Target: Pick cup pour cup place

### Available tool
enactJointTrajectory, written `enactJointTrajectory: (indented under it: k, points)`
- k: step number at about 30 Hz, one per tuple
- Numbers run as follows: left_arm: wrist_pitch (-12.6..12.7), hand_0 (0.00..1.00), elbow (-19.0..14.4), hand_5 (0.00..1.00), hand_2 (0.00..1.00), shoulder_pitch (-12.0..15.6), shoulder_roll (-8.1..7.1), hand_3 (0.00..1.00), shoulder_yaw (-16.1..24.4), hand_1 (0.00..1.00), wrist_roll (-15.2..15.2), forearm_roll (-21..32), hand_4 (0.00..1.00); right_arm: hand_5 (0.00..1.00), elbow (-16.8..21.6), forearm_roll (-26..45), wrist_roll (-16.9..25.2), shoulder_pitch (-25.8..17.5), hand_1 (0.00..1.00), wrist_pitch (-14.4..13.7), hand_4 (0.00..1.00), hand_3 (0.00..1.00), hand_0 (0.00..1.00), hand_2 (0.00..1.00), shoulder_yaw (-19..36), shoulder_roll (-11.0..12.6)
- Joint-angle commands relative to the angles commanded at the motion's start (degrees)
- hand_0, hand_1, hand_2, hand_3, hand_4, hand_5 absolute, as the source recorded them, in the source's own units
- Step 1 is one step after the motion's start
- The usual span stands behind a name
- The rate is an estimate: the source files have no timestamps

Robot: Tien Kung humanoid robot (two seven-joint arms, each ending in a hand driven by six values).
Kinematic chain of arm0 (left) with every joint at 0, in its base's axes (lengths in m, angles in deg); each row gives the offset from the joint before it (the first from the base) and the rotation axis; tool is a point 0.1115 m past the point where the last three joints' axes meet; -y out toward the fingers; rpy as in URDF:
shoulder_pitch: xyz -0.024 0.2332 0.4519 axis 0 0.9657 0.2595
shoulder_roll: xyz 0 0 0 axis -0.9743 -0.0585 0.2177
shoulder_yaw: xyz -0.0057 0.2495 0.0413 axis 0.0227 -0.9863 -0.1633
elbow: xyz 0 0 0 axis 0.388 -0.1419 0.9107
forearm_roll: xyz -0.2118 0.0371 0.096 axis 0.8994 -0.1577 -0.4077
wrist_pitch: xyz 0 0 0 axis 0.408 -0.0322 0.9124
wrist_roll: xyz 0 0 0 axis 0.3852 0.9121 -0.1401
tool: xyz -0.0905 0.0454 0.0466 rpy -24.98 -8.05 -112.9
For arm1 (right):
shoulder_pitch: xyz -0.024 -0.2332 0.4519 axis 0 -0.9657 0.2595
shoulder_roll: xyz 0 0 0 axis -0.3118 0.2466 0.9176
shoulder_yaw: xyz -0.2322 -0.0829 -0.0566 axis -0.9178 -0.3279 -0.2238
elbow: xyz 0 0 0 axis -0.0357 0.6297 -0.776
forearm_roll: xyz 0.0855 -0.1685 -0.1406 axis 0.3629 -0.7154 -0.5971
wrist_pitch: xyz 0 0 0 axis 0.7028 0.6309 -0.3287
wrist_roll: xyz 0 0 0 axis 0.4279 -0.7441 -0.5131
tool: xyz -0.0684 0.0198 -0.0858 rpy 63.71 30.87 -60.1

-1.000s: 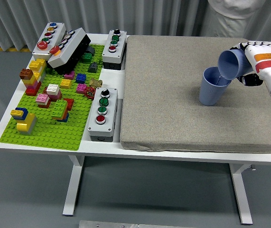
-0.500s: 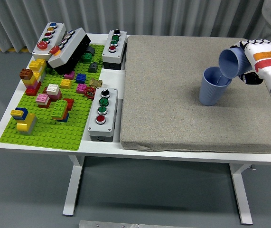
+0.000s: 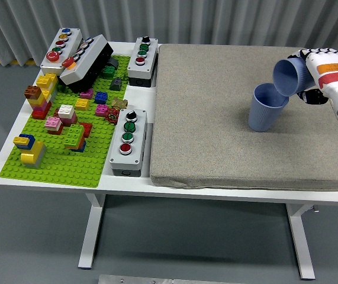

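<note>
A blue ribbed cup [image 3: 266, 108] stands upright on the grey mat [image 3: 216, 118], right of the middle. My right hand [image 3: 318, 74], white with an orange band, comes in from the right edge and is shut on a second blue cup [image 3: 289, 77]. That held cup is tipped on its side, its mouth facing left and hanging just above the standing cup's right rim. What is inside either cup cannot be seen. My left hand is out of view.
A green brick baseplate [image 3: 92, 160] with several coloured bricks fills the left of the white table [image 3: 174, 189]. Button boxes sit at the back left [image 3: 74, 53], at the back middle [image 3: 142, 60] and beside the mat [image 3: 128, 142].
The held cup has lifted slightly up and to the right, away from the standing cup's mouth. The person at the far side has left the picture.
</note>
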Motion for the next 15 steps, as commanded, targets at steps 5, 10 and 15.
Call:
enactJointTrajectory:
  k: [5, 10, 15]
  points:
    - [0.0, 0.877, -0.03, 0.867, 0.926, 0.15, 0.06, 0.808, 0.0, 0.846, -0.04, -0.02, 0.642, 0.073, -3.13, 11.13, 2.65, -0.42, 0.645, 0.21, 0.757, 0.571, 0.807, 0.541, 5.21, -1.45]
    - [0.0, 0.877, -0.06, 0.867, 0.926, 0.39, 0.08, 0.808, -0.07, 0.846, -0.03, 0.15, 0.642, 0.073, -5.65, 22.96, 4.94, -0.52, 0.645, 1.79, 0.757, 0.571, 0.807, 0.541, 12.2, -1.89]
    - [0.03, 0.877, -0.1, 0.866, 0.926, 0.5, 0.1, 0.808, -0.02, 0.846, -0.12, 0.05, 0.642, 0.071, -7.73, 34.87, 4.23, -1.61, 0.646, 5.09, 0.756, 0.571, 0.802, 0.541, 18.54, -2.44]
